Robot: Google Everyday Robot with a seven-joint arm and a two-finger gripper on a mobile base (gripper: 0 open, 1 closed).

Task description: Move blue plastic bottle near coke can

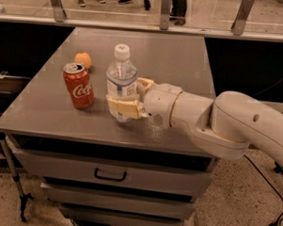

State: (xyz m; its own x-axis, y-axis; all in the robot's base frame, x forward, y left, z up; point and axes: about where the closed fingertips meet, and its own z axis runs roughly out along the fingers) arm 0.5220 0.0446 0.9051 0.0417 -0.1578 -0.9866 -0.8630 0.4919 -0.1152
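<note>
The blue plastic bottle [121, 81] is a clear bottle with a white cap and a white-and-blue label. It stands upright on the grey table [181, 65]. My gripper [129, 96] reaches in from the right and is shut on the bottle's lower half, one finger in front and one behind. The coke can [78, 85], red with white script and a silver top, stands upright a short gap to the left of the bottle.
A small orange fruit [83, 60] lies behind the can. The table sits on a cabinet with drawers [109, 174]. A railing and glass [164, 12] run behind the table. My white arm [225, 123] crosses the table's right front corner.
</note>
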